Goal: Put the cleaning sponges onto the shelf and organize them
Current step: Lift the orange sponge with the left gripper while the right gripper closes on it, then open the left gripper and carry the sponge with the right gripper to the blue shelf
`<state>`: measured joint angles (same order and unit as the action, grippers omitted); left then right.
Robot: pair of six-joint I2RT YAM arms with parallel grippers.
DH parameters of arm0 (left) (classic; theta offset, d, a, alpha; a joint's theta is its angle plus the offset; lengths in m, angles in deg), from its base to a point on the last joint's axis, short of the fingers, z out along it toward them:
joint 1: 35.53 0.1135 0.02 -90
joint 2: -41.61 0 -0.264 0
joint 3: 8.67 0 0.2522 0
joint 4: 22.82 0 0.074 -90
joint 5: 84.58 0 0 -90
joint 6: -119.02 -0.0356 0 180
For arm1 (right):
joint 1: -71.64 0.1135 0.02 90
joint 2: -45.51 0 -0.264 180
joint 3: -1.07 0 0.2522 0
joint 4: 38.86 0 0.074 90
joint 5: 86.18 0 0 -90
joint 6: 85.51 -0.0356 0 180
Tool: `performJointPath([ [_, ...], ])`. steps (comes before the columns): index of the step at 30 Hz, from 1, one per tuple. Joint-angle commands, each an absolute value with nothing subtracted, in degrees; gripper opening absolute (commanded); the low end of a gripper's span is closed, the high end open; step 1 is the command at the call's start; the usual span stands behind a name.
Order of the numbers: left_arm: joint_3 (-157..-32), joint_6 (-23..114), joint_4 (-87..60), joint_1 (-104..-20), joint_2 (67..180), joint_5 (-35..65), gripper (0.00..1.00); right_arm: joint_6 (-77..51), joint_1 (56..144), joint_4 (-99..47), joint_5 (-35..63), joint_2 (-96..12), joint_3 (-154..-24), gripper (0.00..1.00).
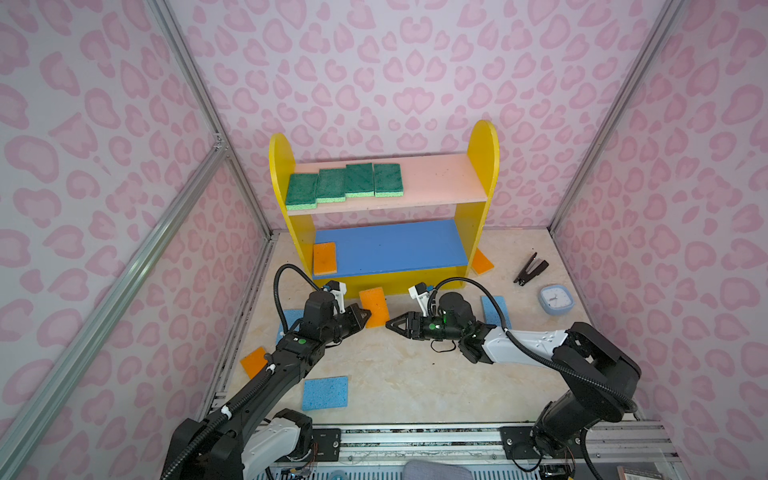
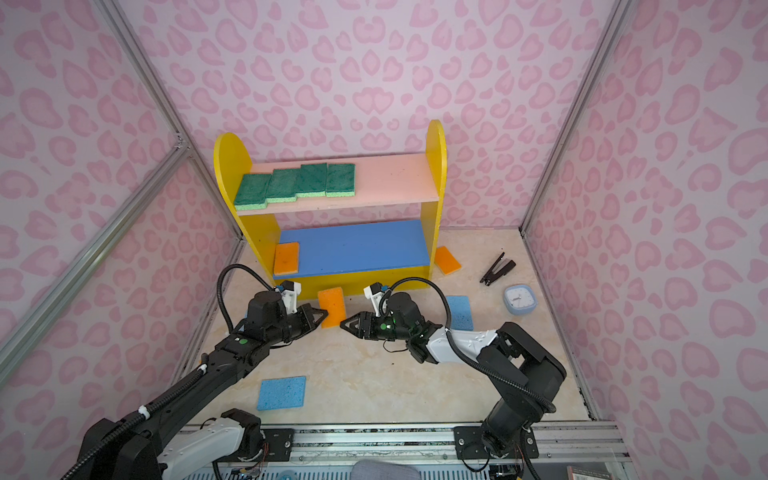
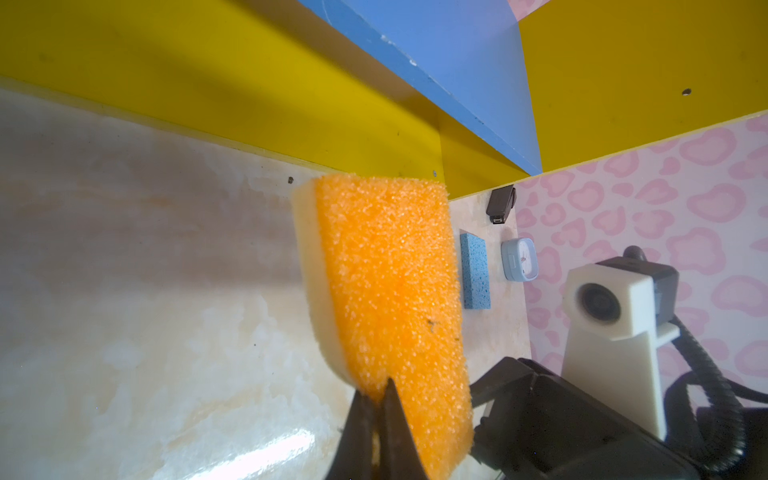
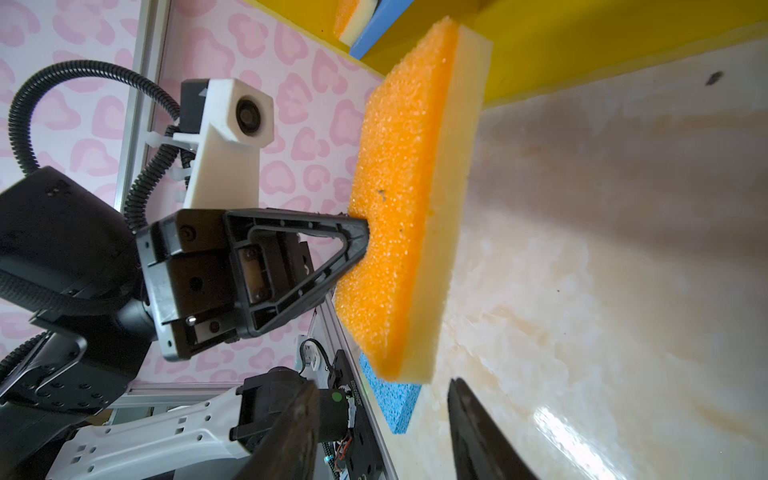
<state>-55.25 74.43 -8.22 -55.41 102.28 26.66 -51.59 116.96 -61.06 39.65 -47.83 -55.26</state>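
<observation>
Shelf (image 1: 482,166): stands against the back wall, with four green sponges (image 1: 345,183) in a row on the pink upper board (image 1: 440,176) and one shelved orange sponge (image 1: 324,257) flat at the left end of the blue middle board (image 1: 395,245). Loose sponges (image 1: 325,392): scattered on the tabletop (image 1: 415,374), none in contact with either arm. Left gripper (image 1: 367,315): reaches in from the left, fingers (image 3: 397,436) clamped across the thickness of the held orange sponge (image 1: 374,303) at its left long edge, near the end toward the robot. Held orange sponge: sits just in front of the shelf's yellow bottom, orange face up, yellow layer down, long axis running from the robot toward the shelf; judged lifted off the tabletop, gap not confirmable. Right gripper (image 1: 388,325): points leftward at the same sponge, fingers (image 4: 469,428) apart with nothing between them, one above and one below the sponge's level, tips just short of its near right corner, not touching. Decisive relation: lies just ahead of the right fingertips and somewhat toward the shelf, long axis crosswise to the right gripper's line of reach, thickness within the open gap. Judged a hand-over in preparation; calls for a short advance leftward, then closing on the free right edge.
</observation>
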Motion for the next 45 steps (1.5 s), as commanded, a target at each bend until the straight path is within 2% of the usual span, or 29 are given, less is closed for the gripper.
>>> performJointPath([
  [1, -55.96, 74.96, -8.27, -55.44, 101.69, 27.48, 0.04, -52.11, 116.82, -63.93, 39.66, -48.5, -55.75, 0.5],
  [9, -55.78, 75.01, -8.55, -55.34, 101.9, 27.57, 0.04, -52.91, 116.37, -64.27, 40.12, -49.79, -57.14, 0.43],
  [19, -55.78, 75.23, -8.6, -55.33, 101.65, 27.48, 0.04, -55.08, 116.81, -66.99, 39.86, -51.59, -57.13, 0.41],
  [21, -55.68, 75.18, -8.62, -55.35, 101.57, 27.4, 0.04, -55.32, 116.77, -67.22, 39.77, -51.54, -57.25, 0.36],
  [27, -55.44, 75.35, -8.96, -55.37, 101.49, 27.57, 0.04, -55.23, 116.86, -65.6, 39.6, -51.3, -58.14, 0.11],
  [30, -54.95, 75.34, -9.06, -55.33, 100.88, 27.33, 0.04, -54.75, 116.89, -64.62, 39.01, -50.93, -57.87, 0.01],
  [37, -54.56, 74.34, -8.14, -55.31, 99.19, 25.96, 0.05, -53.35, 116.9, -62.2, 38.28, -50.16, -58.26, 0.0],
  [39, -54.68, 73.91, -7.85, -55.36, 98.91, 25.67, 0.13, -52.87, 116.9, -61.57, 38.18, -49.88, -58.31, 0.0],
  [40, -54.67, 73.75, -7.6, -55.33, 98.56, 25.46, 0.22, -52.61, 116.86, -61.29, 38.14, -49.68, -58.35, 0.0],
  [42, -54.47, 72.93, -7.03, -55.37, 97.54, 24.95, 0.48, -51.88, 116.81, -60.2, 37.97, -49.14, -58.37, 0.0],
  [44, -54.34, 72.14, -6.04, -55.33, 96.2, 24.18, 0.65, -51.1, 116.72, -58.98, 37.71, -48.5, -58.17, 0.0],
  [45, -54.33, 71.76, -5.65, -55.35, 95.45, 23.8, 0.77, -50.61, 116.73, -58.18, 37.58, -48.15, -58.01, 0.0],
])
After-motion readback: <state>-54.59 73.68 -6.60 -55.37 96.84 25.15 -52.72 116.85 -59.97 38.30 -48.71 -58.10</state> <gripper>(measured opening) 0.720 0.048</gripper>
